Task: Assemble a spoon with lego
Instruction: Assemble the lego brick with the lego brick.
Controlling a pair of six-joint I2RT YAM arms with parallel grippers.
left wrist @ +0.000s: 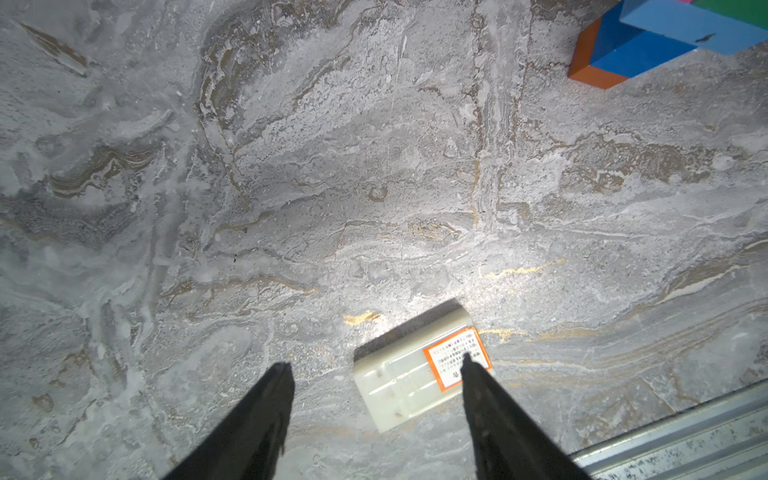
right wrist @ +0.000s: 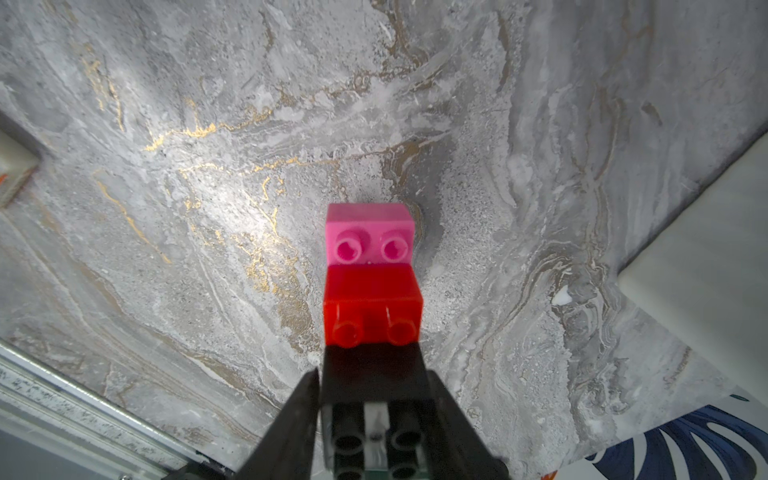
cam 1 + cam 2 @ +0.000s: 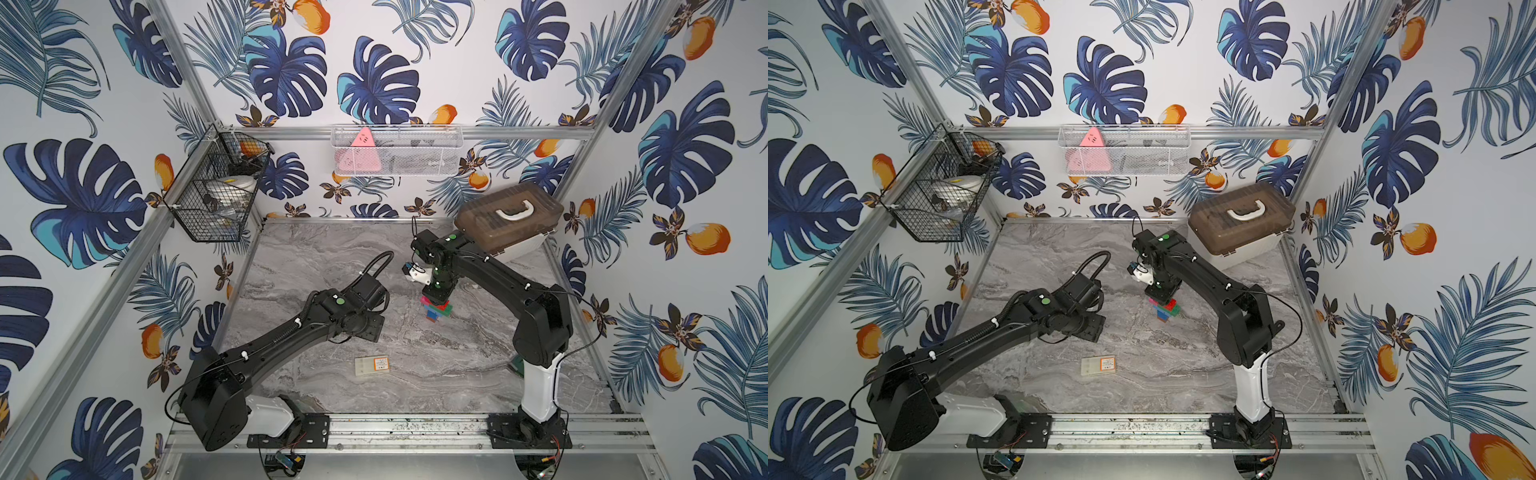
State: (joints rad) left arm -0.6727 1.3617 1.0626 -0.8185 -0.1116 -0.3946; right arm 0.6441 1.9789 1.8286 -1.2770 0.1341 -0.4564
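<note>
The spoon [image 3: 436, 311] [image 3: 1165, 309] stands upright on the marble table right of centre, a stack of lego. My right gripper [image 3: 439, 297] [image 2: 374, 376] comes down on its top. In the right wrist view its two fingers lie against both sides of the black brick [image 2: 374, 370], with the red brick [image 2: 372, 303] and the pink brick [image 2: 370, 235] below. The orange and blue stem [image 1: 615, 58] rests on the table. My left gripper [image 1: 376, 368] hangs open over the table to the left, nothing between its fingers.
A flat beige box with an orange label [image 3: 372, 365] [image 1: 399, 382] lies under the left gripper. A brown-lidded case [image 3: 507, 220] stands at the back right. A dark green tool [image 3: 517, 365] lies by the right arm's base. A metal rail [image 3: 415, 428] runs along the front.
</note>
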